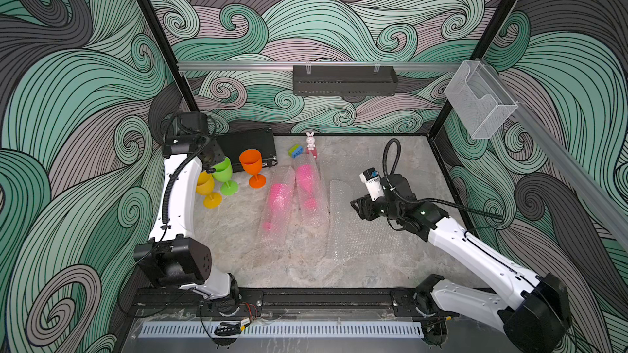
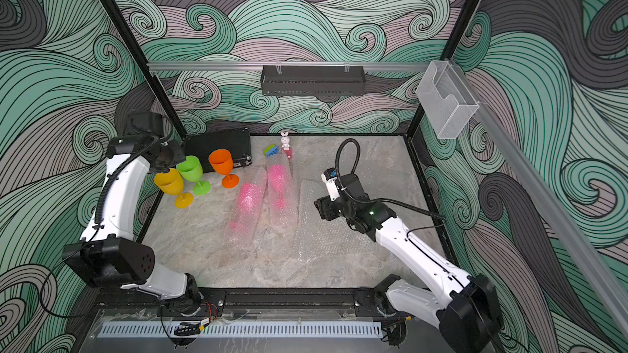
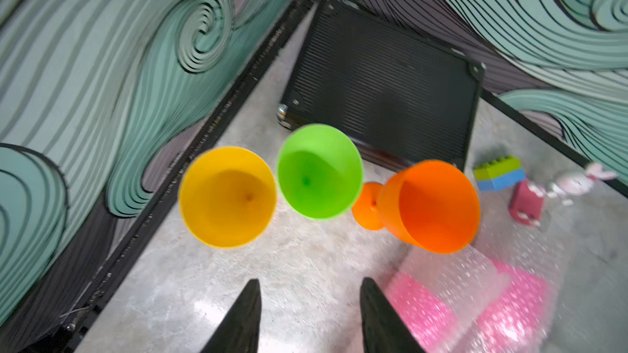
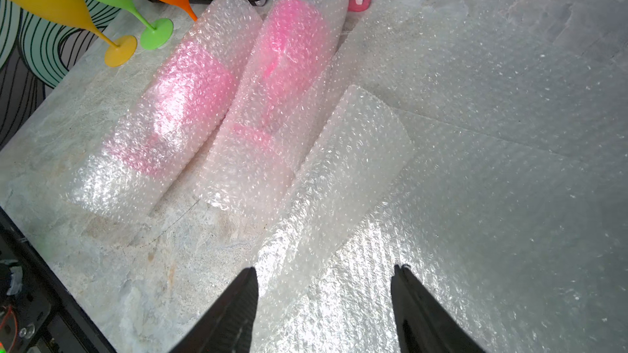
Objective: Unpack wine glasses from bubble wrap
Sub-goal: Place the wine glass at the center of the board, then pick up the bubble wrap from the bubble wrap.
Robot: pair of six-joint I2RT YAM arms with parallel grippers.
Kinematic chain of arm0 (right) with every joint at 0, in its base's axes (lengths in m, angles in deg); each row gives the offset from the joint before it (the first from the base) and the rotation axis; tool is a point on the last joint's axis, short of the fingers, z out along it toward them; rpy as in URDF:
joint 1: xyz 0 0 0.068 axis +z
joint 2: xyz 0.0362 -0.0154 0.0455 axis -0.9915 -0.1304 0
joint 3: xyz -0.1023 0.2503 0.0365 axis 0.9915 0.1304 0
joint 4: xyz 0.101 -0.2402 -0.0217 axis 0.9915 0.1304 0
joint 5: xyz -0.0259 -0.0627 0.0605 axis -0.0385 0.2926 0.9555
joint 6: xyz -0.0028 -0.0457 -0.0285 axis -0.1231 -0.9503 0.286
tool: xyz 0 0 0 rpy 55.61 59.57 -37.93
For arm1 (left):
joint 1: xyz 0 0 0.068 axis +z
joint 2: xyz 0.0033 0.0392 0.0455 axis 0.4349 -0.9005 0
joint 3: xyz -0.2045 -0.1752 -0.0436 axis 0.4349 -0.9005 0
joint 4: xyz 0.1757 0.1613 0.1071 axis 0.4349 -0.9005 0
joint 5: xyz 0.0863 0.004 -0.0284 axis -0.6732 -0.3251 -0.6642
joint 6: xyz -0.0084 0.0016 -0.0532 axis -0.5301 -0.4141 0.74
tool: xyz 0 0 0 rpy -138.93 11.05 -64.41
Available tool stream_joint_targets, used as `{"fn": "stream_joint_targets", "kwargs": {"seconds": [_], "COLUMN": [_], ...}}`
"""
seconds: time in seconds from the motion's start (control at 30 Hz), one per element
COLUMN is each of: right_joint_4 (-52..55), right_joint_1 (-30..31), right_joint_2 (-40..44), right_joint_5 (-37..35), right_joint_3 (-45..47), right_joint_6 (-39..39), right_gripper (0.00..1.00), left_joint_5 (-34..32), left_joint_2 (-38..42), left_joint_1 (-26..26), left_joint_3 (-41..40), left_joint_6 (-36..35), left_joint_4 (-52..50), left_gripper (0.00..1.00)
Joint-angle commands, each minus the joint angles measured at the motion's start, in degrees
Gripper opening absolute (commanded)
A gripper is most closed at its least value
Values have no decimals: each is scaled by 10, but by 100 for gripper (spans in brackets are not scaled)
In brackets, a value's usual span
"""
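Observation:
Three bare wine glasses stand upright at the back left: yellow (image 1: 205,186), lime green (image 1: 223,171) and orange (image 1: 251,163). My left gripper (image 3: 309,286) hovers above them, open, with nothing between its fingers; the yellow (image 3: 227,196) and green (image 3: 319,171) bowls lie just ahead of it. Two pink wine glasses lie side by side mid-table inside bubble wrap tubes (image 1: 277,203) (image 1: 307,185). Flat bubble wrap sheets (image 4: 475,164) cover the table to the right of them. Over these sheets my right gripper (image 4: 324,269) hangs open and empty.
A black case (image 1: 248,147) lies at the back left behind the standing goblets. A white rabbit figurine (image 1: 310,140) and a green-and-blue block (image 1: 295,151) sit at the back middle. A black rack (image 1: 345,79) and a clear bin (image 1: 479,100) hang on the wall rails.

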Motion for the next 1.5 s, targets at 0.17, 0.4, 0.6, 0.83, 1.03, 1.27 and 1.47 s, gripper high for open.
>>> {"fn": "stream_joint_targets", "kwargs": {"seconds": [0.17,0.4,0.6,0.83,1.03,1.27,1.47], "right_joint_4": [49,58,112,141,152,143,121], "right_joint_1": [-4,-4,-67,-173,-220,-270,-272], "right_joint_2": [-56,-71,-38,-37,-56,-78,-102], "right_joint_5": [79,68,-8,-65,-89,-74,-53], "right_joint_3": [-16,10,29,46,57,83,103], "right_joint_6": [137,187,215,220,211,198,197], "right_gripper": [68,72,74,73,75,77,77], "left_joint_5": [141,208,240,274,256,246,245], "left_joint_2": [1,3,-31,-106,-168,-222,-252], "left_joint_1": [-113,-220,-333,-449,-511,-536,-540], "left_joint_3": [-66,-160,-175,-171,-150,-144,-140], "left_joint_6": [73,134,154,154,135,108,98], "left_joint_4": [53,140,175,206,196,199,191], "left_gripper": [47,47,48,55,59,63,56]}}
